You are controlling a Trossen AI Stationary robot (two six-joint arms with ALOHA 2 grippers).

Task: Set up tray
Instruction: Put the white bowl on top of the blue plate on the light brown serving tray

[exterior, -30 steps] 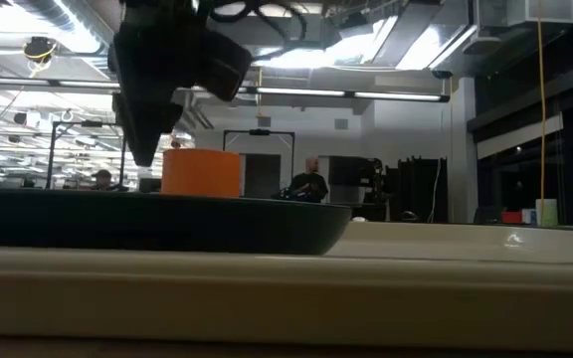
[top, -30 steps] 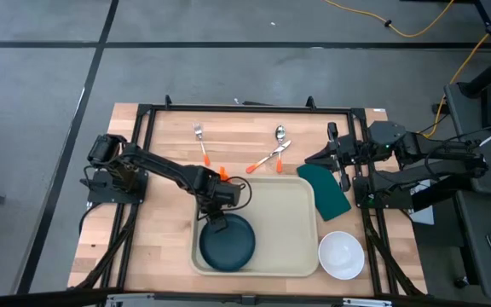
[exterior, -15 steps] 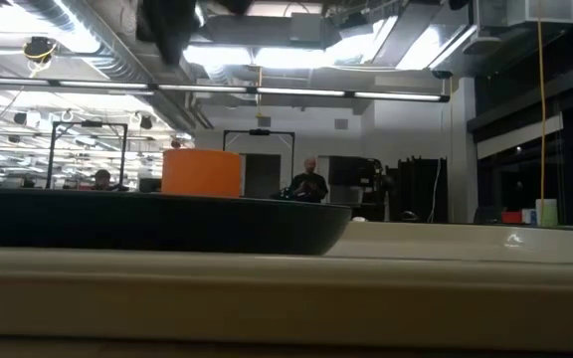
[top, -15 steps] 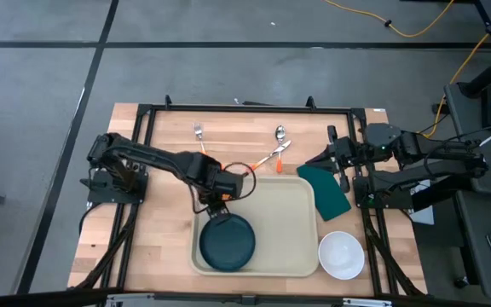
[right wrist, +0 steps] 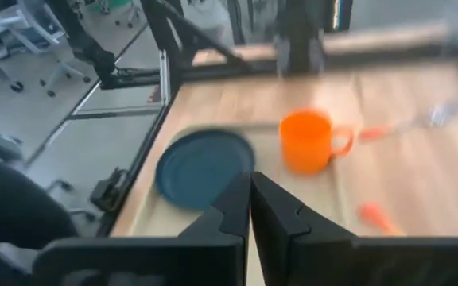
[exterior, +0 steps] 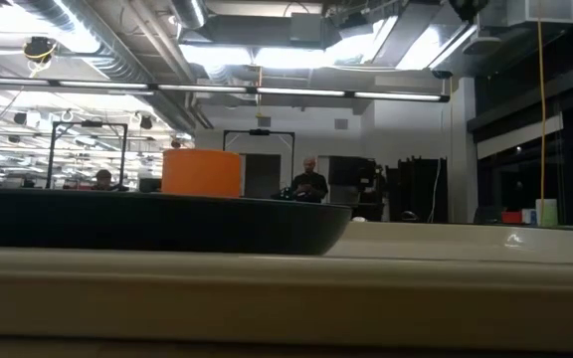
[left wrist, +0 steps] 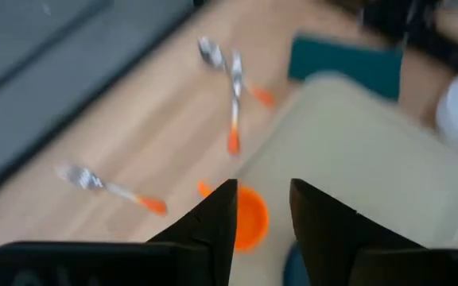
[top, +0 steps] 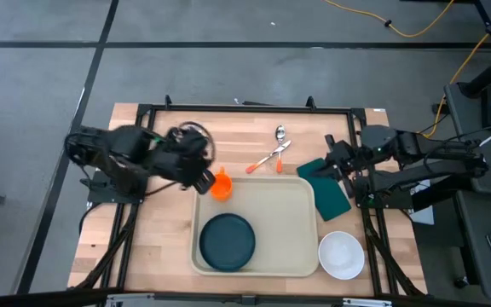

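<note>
The left gripper [top: 201,175], fingers slightly apart and empty, hovers just beside the orange cup [top: 221,184] at the tray's [top: 284,223] far left corner. The right gripper [top: 332,156], fingers closed, hangs above the green cloth [top: 326,194] beside the tray, which holds a blue plate [top: 228,241].

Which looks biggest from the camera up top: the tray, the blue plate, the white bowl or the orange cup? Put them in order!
1. The tray, easily the biggest.
2. The blue plate, lying inside the tray.
3. The white bowl, a bit smaller than the plate.
4. The orange cup, the smallest.
</note>
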